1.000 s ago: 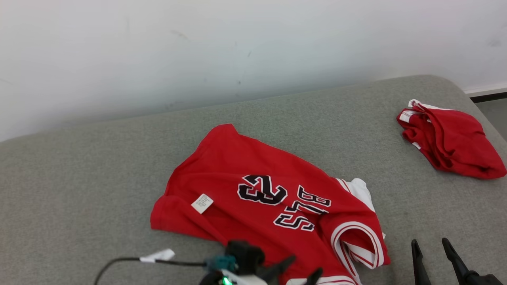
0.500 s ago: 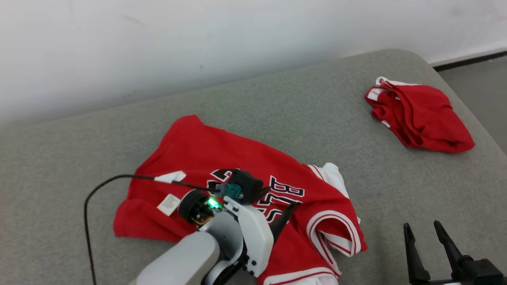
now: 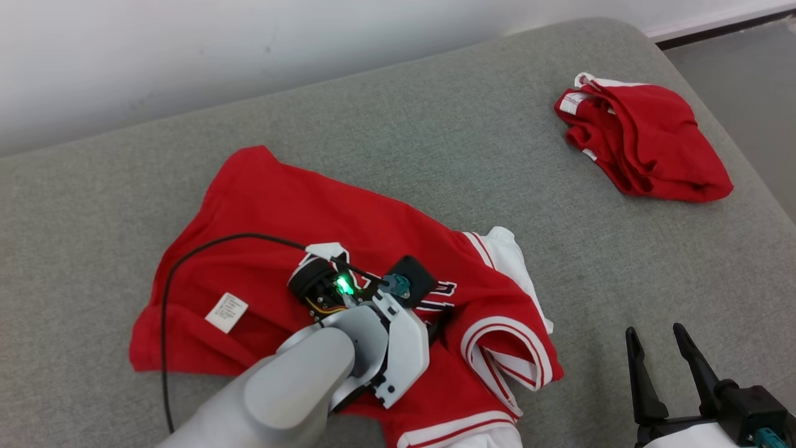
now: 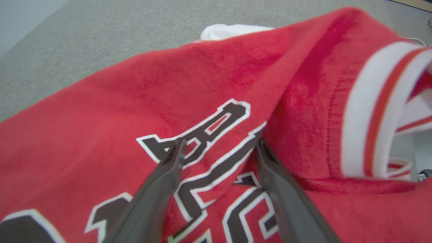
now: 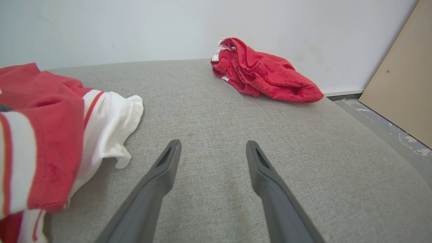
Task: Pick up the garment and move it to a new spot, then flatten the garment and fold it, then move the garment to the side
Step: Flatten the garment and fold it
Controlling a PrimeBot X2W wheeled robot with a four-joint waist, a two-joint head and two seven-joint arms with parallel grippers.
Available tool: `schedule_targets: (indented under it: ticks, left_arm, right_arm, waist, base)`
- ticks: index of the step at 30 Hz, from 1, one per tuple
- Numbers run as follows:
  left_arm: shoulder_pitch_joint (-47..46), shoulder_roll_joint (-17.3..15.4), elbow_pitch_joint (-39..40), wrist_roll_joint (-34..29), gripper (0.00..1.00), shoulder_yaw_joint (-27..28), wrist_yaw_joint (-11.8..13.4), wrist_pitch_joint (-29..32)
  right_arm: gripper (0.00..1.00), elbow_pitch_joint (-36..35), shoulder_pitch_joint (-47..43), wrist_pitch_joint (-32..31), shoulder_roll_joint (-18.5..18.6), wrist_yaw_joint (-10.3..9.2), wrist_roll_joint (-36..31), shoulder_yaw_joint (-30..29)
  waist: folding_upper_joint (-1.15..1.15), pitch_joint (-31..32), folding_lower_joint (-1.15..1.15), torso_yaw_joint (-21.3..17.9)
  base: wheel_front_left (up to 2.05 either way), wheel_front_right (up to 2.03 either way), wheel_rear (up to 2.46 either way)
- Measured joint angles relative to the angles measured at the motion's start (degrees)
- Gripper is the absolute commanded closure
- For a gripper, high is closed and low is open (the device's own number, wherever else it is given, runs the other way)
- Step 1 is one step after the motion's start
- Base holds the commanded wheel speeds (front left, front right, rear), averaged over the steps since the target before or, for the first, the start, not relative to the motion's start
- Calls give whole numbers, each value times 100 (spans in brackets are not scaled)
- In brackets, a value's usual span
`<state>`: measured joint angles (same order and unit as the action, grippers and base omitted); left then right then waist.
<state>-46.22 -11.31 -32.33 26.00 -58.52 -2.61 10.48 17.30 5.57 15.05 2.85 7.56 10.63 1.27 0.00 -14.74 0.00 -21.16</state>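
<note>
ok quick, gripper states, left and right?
Left gripper: open, fingers spread over the red jersey, nothing gripped.
Right gripper: open, empty, above the grey cushion.

jersey (image 3: 298,205): red cloth, soft matt nap; grey pad (image 3: 435,137): coarse woven fabric, matt; left forearm shell (image 3: 404,342): smooth pale plastic, slight sheen; right gripper (image 5: 213,144) fingers (image 5: 158,182): smooth matt dark plastic

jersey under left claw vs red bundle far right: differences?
The jersey lies spread out; the red bundle is folded in a compact packet. The jersey shows black lettering; the bundle shows none. The left claw is open over the jersey; the bundle lies alone. Both are red with white trim.
</note>
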Motion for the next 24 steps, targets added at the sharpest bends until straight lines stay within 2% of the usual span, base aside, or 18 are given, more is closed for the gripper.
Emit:
schedule_targets:
  ticks: [4,5,7,13,24]
  left_arm:
    - [-185,116,-433,-125,0,-111,-33,-98]
    - [-238,158,-536,-133,100,-114,-29,-112]
    - [-331,219,-739,-121,100,-51,-2,-162]
    - [-868,248,-1285,-71,100,381,386,-680]
    - [-1749,-205,-2364,132,100,1173,1078,-1418]
  right_arm:
    - [0,-7,34,0,0,0,7,12]
    - [0,-10,35,0,1,0,7,11]
    - [0,-9,45,0,0,0,8,11]
    - [0,-12,138,0,0,0,53,42]
    - [0,37,183,0,0,0,79,112]
  waist:
    - [0,-105,0,-55]
    - [0,-124,0,-64]
    - [0,-158,0,-80]
    - [0,-261,0,-131]
    - [0,-303,0,-268]
  base:
    - [0,0,0]
    - [0,0,0]
    - [0,0,0]
    - [0,0,0]
    - [0,0,0]
